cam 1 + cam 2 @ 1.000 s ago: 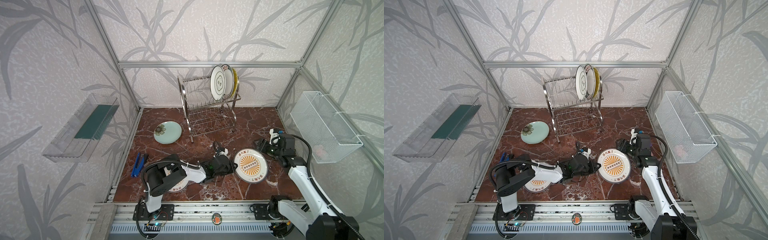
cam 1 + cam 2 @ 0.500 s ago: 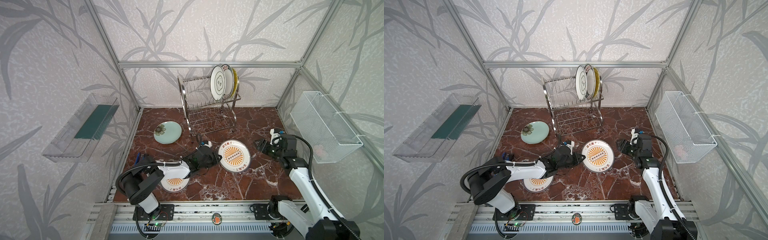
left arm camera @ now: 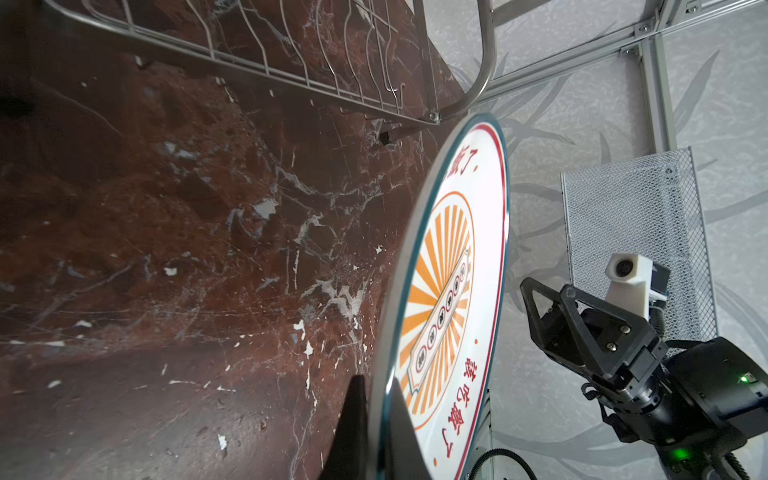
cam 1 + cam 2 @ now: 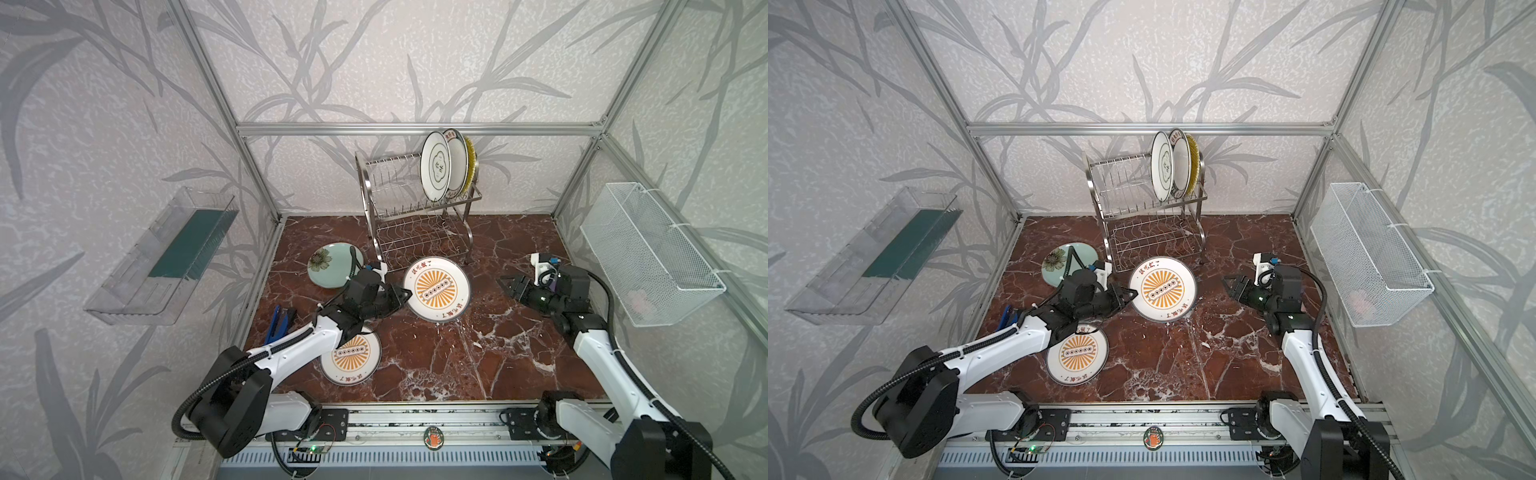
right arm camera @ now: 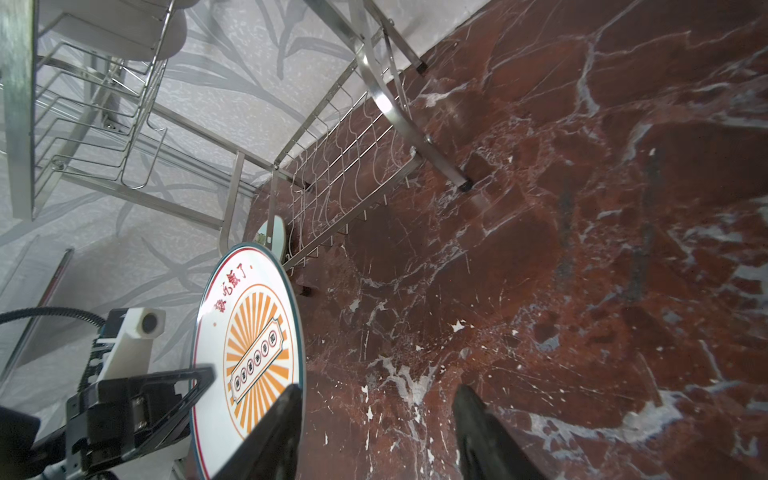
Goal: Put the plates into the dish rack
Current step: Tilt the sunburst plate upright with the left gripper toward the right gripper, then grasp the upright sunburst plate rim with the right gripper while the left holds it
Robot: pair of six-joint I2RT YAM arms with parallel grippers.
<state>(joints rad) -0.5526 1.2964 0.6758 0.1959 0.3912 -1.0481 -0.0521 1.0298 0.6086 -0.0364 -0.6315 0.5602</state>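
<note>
My left gripper [image 4: 405, 295] [image 3: 376, 382] is shut on the rim of a white plate with an orange sunburst [image 4: 436, 289] [image 4: 1163, 289] [image 3: 449, 291], held tilted above the floor in front of the dish rack [image 4: 399, 208] [image 4: 1133, 199]. Well right of that plate my right gripper [image 4: 505, 282] [image 5: 376, 388] stands open and empty. A second sunburst plate [image 4: 353, 357] lies flat under the left arm. Left of the rack lies a celadon plate [image 4: 328, 266]. Three plates stand on the rack's top tier: dark-outlined [image 4: 435, 170], green-rimmed [image 4: 457, 166] and yellow [image 4: 471, 166].
A white mesh basket [image 4: 648, 257] hangs on the right wall and a clear plastic tray [image 4: 166, 253] on the left wall. A blue tool [image 4: 276, 320] lies by the left floor edge. The rack's curved legs [image 3: 484, 62] stand close behind the held plate.
The left gripper has carried the sunburst plate leftward and back toward the rack, uncovering the second sunburst plate. The right arm has barely moved, and its jaws have narrowed a little.
</note>
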